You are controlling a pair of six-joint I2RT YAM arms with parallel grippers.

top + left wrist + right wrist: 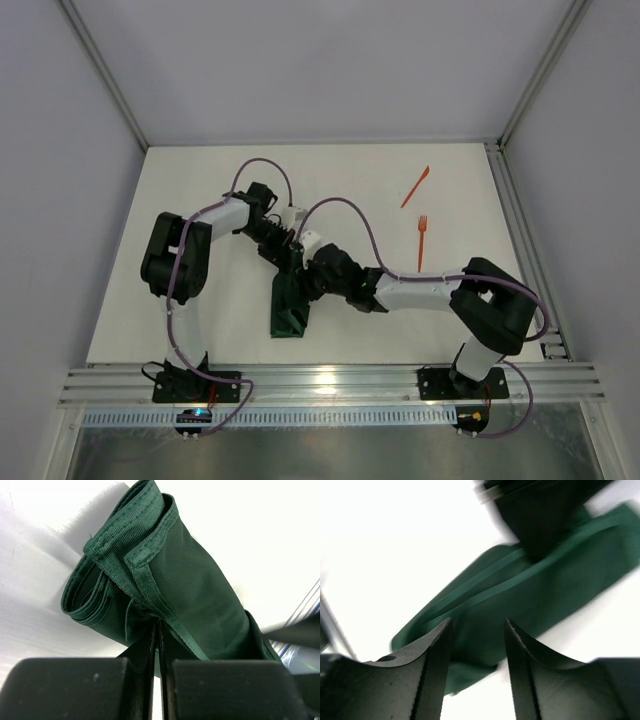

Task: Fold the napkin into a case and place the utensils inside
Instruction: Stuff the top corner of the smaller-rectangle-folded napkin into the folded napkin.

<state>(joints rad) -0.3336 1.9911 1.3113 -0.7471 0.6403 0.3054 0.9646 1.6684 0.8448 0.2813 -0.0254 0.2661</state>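
Case (289,305) mid-table (between both arms) — fork (422,243) and knife (416,187) far right

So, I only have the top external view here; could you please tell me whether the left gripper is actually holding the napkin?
Observer: Yes. In the left wrist view the left gripper is shut on a hemmed edge of the folded napkin.
Operator: Thank you. And is the right gripper gripping it as well?
Observer: No. The right wrist view shows the right gripper open, the cloth visible between its fingers.
Operator: Does the fold look tidy at the end?
Observer: From the left wrist, the end shows several rolled layers, open like a pocket mouth.
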